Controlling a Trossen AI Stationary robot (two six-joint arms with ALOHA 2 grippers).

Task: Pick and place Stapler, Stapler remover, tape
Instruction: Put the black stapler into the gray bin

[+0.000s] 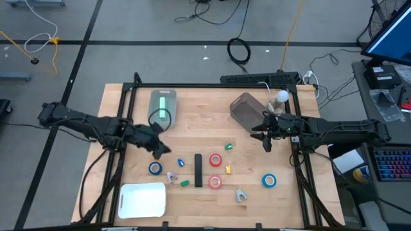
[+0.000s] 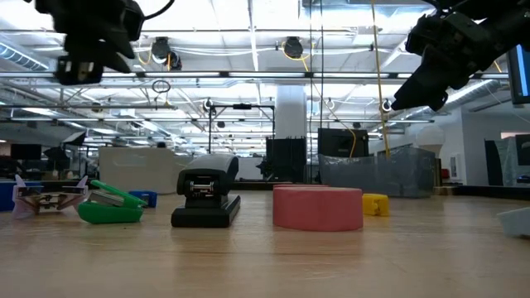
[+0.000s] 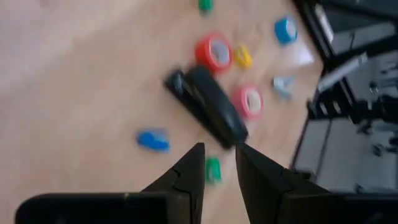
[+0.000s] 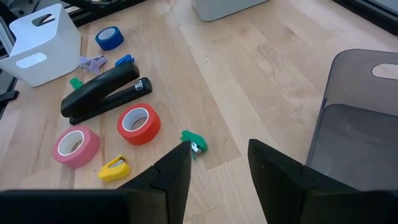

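The left gripper [image 1: 162,149] hangs above the table, its fingers [image 3: 186,174] parted by a narrow gap with nothing between them, just over a blue tape roll [image 1: 155,168] and left of the black stapler [image 1: 198,170]. The stapler lies among the small things at the table's middle: a red tape roll [image 1: 215,160] to its right, a second, paler red roll [image 1: 215,183] nearer the front edge, and small staplers in blue [image 1: 181,162], green [image 1: 185,183] and yellow [image 1: 227,169] around it. Another blue tape roll [image 1: 269,181] lies farther right, and a white bin [image 1: 142,199] stands at the front left. The right gripper [image 1: 267,142] waits, released and empty, just beside a dark translucent bin [image 1: 247,110].
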